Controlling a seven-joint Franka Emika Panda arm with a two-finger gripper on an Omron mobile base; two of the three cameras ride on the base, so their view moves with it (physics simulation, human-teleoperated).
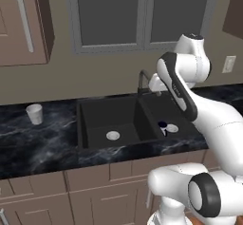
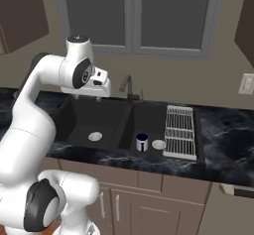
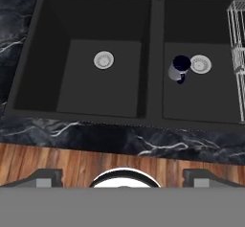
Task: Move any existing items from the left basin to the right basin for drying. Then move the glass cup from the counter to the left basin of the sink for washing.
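Note:
The glass cup (image 1: 34, 113) stands upright on the counter (image 1: 42, 143), well left of the sink. The wide left basin (image 3: 86, 87) holds nothing but its pale drain (image 3: 104, 59). In the narrow right basin (image 3: 201, 96) a small dark cup (image 3: 179, 69) stands beside the drain (image 3: 200, 64). My gripper (image 2: 89, 97) hangs high above the sink, over its front part, open and empty. In the hand view its fingertips (image 3: 45, 177) stand far apart at the bottom.
A dark faucet (image 2: 128, 86) rises behind the divider between the basins. A white wire drying rack (image 2: 179, 130) lies in the right part of the right basin. An upper cabinet (image 1: 23, 20) hangs above the glass cup's side.

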